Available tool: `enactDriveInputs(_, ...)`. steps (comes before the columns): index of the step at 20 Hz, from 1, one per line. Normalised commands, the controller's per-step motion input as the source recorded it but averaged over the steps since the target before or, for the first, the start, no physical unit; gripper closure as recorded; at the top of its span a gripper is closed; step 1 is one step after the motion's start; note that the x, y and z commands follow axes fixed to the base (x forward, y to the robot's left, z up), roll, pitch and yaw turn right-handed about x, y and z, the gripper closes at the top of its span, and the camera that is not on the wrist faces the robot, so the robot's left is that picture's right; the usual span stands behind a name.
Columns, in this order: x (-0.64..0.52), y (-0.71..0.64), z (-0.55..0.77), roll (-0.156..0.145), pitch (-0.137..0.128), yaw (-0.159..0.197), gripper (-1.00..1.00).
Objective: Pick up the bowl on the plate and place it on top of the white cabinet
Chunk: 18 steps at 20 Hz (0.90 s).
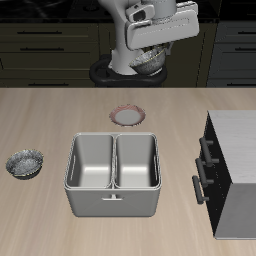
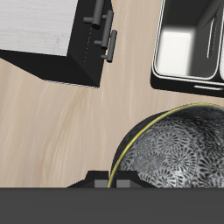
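My gripper (image 1: 150,58) is raised high above the table's back part and is shut on a grey speckled bowl (image 1: 150,64). The bowl fills much of the wrist view (image 2: 175,157), close under the fingers. The plate (image 1: 130,115), pale with a reddish-pink rim, lies bare on the table below and a little nearer the front than the gripper. The white cabinet (image 1: 238,165) stands at the table's edge, with a light top and black bar handles (image 1: 203,170). It also shows in the wrist view (image 2: 39,31), apart from the bowl.
A grey two-compartment metal tub (image 1: 112,172) stands in the middle near the front edge, between plate and camera; it also shows in the wrist view (image 2: 188,44). A second speckled bowl (image 1: 25,163) sits on the table on the far side of the tub from the cabinet.
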Motion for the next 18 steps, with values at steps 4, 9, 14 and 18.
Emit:
enactDriveInputs(4,0.23,0.15,0.1,0.007,-0.007,0.028,1.0)
enactDriveInputs(9,0.26,0.04,0.06,-0.01,0.018,0.007,1.0)
enactDriveInputs(14,0.26,0.09,0.11,-0.016,-0.007,0.016,1.0)
enactDriveInputs(18,0.23,0.22,0.11,0.013,-0.001,0.022,1.0)
